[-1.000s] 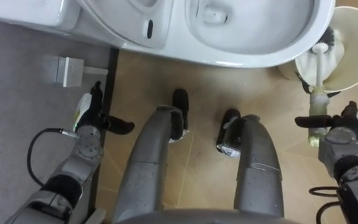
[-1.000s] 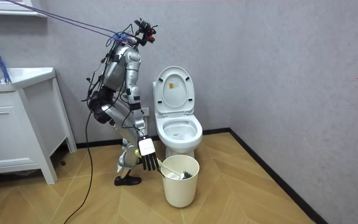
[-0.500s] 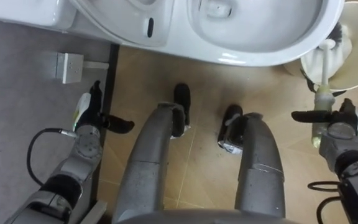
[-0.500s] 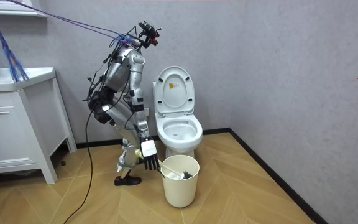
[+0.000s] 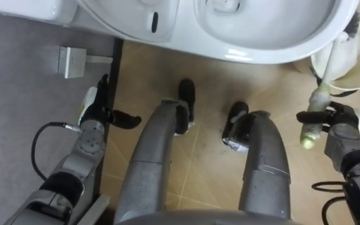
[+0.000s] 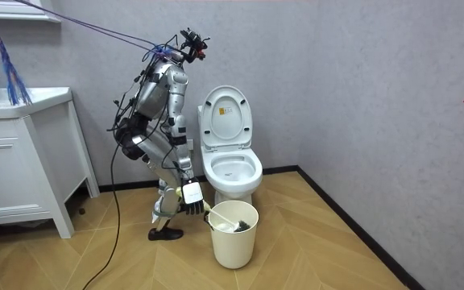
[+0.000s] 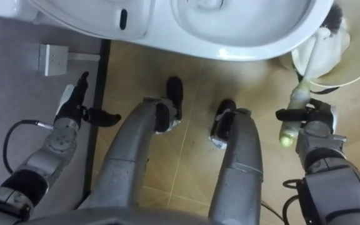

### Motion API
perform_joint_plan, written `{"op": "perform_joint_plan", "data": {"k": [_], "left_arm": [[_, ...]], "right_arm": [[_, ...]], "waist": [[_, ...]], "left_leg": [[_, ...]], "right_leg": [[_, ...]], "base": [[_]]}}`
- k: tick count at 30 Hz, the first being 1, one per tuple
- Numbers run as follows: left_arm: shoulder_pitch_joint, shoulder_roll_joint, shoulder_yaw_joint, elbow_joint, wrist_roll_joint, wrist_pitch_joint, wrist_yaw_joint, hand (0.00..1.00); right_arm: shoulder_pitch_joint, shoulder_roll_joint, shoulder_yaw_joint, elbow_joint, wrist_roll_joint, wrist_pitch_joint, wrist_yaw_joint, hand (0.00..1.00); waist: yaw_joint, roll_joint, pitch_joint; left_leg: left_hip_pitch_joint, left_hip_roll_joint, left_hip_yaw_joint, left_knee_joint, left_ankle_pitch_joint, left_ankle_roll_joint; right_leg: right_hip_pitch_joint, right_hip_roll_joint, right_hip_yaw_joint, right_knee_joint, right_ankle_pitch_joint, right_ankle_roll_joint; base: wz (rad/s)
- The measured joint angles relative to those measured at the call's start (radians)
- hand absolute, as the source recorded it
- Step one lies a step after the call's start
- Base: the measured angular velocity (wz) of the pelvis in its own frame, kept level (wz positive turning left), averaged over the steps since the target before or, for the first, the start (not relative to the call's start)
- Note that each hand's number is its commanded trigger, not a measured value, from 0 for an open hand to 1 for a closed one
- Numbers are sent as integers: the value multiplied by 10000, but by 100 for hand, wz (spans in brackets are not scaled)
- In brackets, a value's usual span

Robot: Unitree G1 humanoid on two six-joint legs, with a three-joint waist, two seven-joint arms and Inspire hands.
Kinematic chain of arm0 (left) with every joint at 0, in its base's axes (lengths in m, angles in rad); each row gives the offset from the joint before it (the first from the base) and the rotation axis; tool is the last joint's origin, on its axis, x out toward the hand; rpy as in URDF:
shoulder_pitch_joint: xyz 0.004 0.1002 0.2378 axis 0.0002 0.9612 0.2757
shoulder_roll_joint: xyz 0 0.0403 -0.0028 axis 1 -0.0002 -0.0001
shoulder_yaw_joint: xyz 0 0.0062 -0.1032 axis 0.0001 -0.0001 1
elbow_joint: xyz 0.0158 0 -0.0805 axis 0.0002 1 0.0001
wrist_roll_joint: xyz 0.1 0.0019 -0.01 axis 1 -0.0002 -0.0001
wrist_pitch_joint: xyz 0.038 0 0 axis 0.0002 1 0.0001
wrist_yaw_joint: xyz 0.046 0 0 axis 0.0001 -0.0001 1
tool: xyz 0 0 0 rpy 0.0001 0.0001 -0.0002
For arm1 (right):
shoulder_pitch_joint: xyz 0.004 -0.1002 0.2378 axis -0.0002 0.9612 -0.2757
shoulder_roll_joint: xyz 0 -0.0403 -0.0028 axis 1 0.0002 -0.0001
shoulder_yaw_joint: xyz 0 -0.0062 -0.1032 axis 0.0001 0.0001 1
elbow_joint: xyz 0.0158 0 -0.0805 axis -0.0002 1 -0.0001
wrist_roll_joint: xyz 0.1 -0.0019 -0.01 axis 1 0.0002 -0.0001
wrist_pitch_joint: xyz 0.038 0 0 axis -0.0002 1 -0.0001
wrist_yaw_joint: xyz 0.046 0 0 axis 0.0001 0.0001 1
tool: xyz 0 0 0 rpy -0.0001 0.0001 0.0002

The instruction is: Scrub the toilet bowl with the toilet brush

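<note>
The white toilet bowl (image 5: 261, 31) with its raised lid (image 6: 225, 117) is right in front of me as I stand bent over it. A cream waste bin (image 5: 355, 72) stands on the floor to its right. The toilet brush (image 5: 314, 106) leans out of that bin, its dark head (image 5: 354, 25) inside and its pale green handle pointing down towards me. My right hand (image 5: 341, 122) is beside the bin, with the thumb laid across the handle and the fingers curled round it. My left hand (image 5: 94, 115) hangs open by the wall, holding nothing.
A small white wall box (image 5: 72, 61) sits on the grey wall to my left, above the black skirting (image 5: 109, 144). A white vanity cabinet (image 6: 18, 169) stands at the room view's left. Open wooden floor (image 6: 321, 250) lies beyond the bin.
My right hand has closed in on the brush handle and its fingers have curled round it. The handle now tilts lower towards me. My head view has shifted slightly.
</note>
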Motion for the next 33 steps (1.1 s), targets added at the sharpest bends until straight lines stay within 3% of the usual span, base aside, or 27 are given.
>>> {"op": "perform_joint_plan", "data": {"k": [5,9,14,20,22,26,29,31,33], "left_arm": [[119,-1,-3,-122,-11,30,3,0],[564,-19,-1,-255,-12,65,-12,0],[728,-26,17,-146,-13,7,-229,0],[1216,-50,37,333,-10,-104,-298,0],[1517,-67,251,515,-3,-111,-400,0],[1629,-53,538,1242,-5,-211,-486,0],[1839,-52,1043,1623,0,-225,-554,0],[2197,-80,1460,1809,-3,-255,-610,0],[2468,-119,1577,1843,-13,-254,-610,0]], "right_arm": [[10,-200,109,20,742,-17,178,100],[351,-191,106,115,1106,2,220,100],[847,88,102,329,1257,-8,424,100],[1289,378,101,400,1310,6,798,100],[1504,655,12,387,1515,-4,934,100],[1915,844,-2,524,1845,8,1108,100],[2196,961,-279,669,1922,9,1187,100],[2527,1146,-718,680,1955,9,1189,100],[2816,1218,-837,670,2018,7,1191,100]], "waist": [[165,26,-12],[162,30,-15],[104,6,-8],[-128,-51,-10],[-197,-196,-58],[-262,-366,-144],[-412,-519,-208],[-451,-665,-305],[-512,-684,-319]], "left_leg": [[42,-93,-53,87,14,-43],[434,-102,-122,57,1,-57],[1188,-94,-194,-154,5,-80],[2919,-109,-174,-1133,116,-117],[3744,-57,-162,-1689,212,-165],[4925,29,-166,-2337,234,-193],[5877,33,-279,-2851,244,-212],[6736,17,-275,-3294,247,-223],[7393,33,-312,-3662,246,-224]], "right_leg": [[37,3,22,144,-58,-17],[502,9,-28,65,-84,-9],[1300,129,-30,-253,-75,54],[2983,229,-71,-1270,154,153],[3782,376,-49,-1943,349,191],[5112,446,-330,-2869,538,171],[6201,650,-387,-3651,661,278],[7132,745,-425,-4338,774,364],[7903,781,-608,-4922,890,411]], "base": [[4],[2],[-1],[-4],[-12],[-3],[8],[0],[4]]}}
